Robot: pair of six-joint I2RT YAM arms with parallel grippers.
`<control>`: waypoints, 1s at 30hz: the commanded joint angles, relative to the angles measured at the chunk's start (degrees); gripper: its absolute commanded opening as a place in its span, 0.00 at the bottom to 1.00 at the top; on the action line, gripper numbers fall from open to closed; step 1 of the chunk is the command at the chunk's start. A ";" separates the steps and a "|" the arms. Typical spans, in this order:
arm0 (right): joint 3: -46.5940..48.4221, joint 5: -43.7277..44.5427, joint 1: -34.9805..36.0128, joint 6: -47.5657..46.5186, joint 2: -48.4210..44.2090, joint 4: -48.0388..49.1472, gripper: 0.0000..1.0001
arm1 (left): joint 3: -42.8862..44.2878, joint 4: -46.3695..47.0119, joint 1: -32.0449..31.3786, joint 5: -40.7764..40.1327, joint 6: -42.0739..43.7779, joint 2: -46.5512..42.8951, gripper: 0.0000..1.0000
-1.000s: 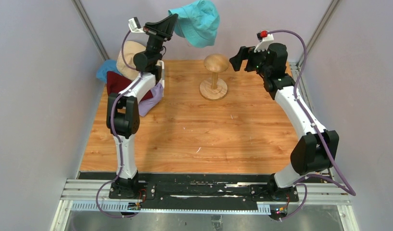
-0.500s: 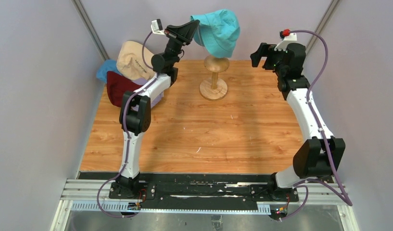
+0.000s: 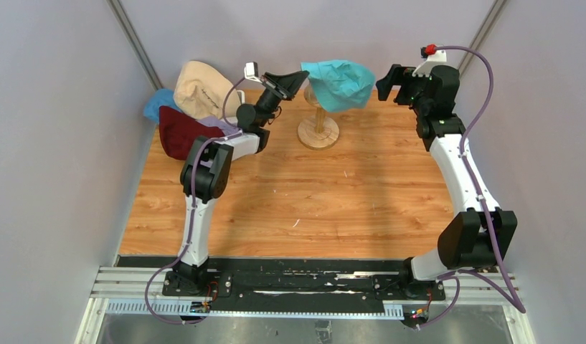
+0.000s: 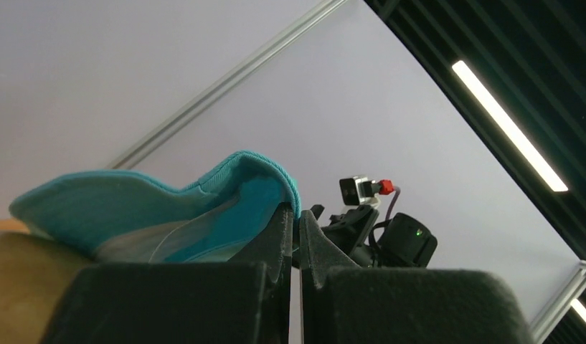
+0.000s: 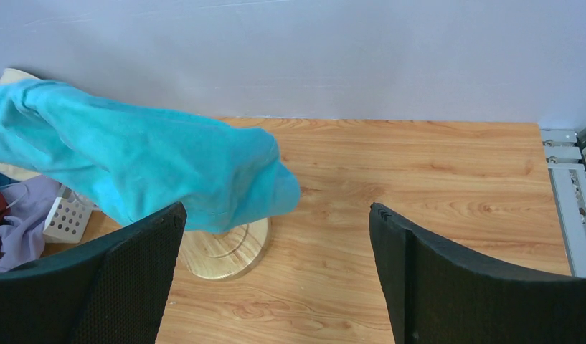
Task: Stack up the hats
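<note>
The teal hat (image 3: 340, 82) hangs over the top of the wooden stand (image 3: 318, 132) and hides part of its dome. My left gripper (image 3: 303, 75) is shut on the hat's left brim; in the left wrist view the jaws (image 4: 295, 215) pinch the teal brim (image 4: 153, 215). My right gripper (image 3: 389, 82) is open and empty, just right of the hat. In the right wrist view it (image 5: 277, 209) faces the teal hat (image 5: 146, 168) above the stand's base (image 5: 221, 251). The beige hat (image 3: 200, 89), dark red hat (image 3: 178, 132), blue hat (image 3: 155, 104) and lavender hat (image 3: 221, 125) are piled at the back left.
A white mesh basket (image 5: 64, 215) sits under the pile of hats, with the lavender hat (image 5: 17, 215) draped over it. The grey back wall stands close behind the stand. A metal rail (image 5: 569, 193) runs along the table's right edge.
My left gripper has carried the teal hat rightward and down, from high above the back left to over the stand's top. My right gripper has drawn back to the right.
</note>
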 commanded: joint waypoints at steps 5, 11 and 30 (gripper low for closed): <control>-0.96 0.07 -0.83 0.60 -0.80 0.06 0.97 | -7.67 4.05 -0.45 -0.05 1.97 -5.65 0.00; -0.99 -0.01 -0.83 0.50 -0.88 0.03 0.97 | -8.30 3.59 1.18 -1.94 0.46 -4.95 0.00; -0.90 -0.19 -0.83 0.51 -0.66 0.02 0.97 | -12.22 -4.02 5.68 0.00 4.82 -4.10 0.00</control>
